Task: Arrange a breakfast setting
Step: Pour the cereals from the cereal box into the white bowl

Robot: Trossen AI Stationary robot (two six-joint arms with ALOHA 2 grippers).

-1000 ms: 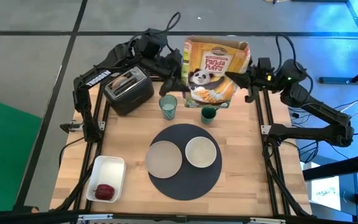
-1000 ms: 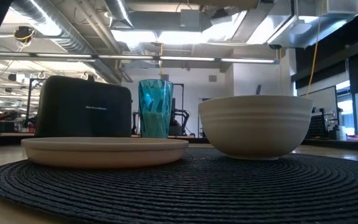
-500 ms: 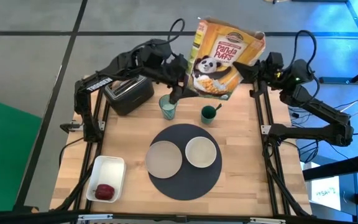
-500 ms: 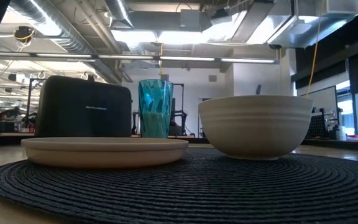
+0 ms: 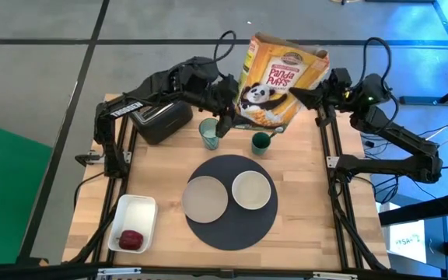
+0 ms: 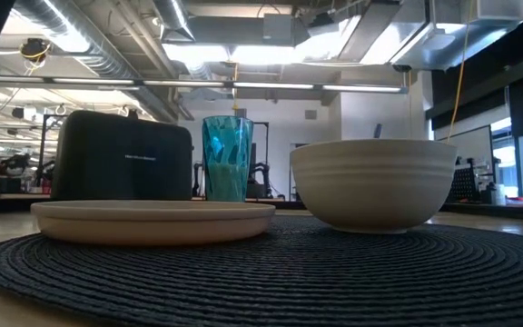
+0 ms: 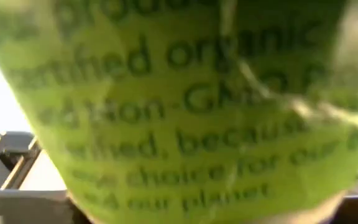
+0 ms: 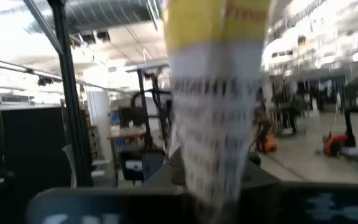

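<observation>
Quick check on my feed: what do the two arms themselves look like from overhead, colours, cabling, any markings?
Both are dark, near-black jointed arms. The left arm carries a white lettered label along one link and a black cable looping above its wrist. The right arm has thick rounded links, a small green light near its wrist, and black cables trailing off the table's side. Each ends in dark gripper fingers.

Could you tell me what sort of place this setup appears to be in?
Probably an industrial-style robotics lab: exposed ceiling ducts and strip lights overhead, other workstations beyond, and a wooden table framed by two robot arms.
</observation>
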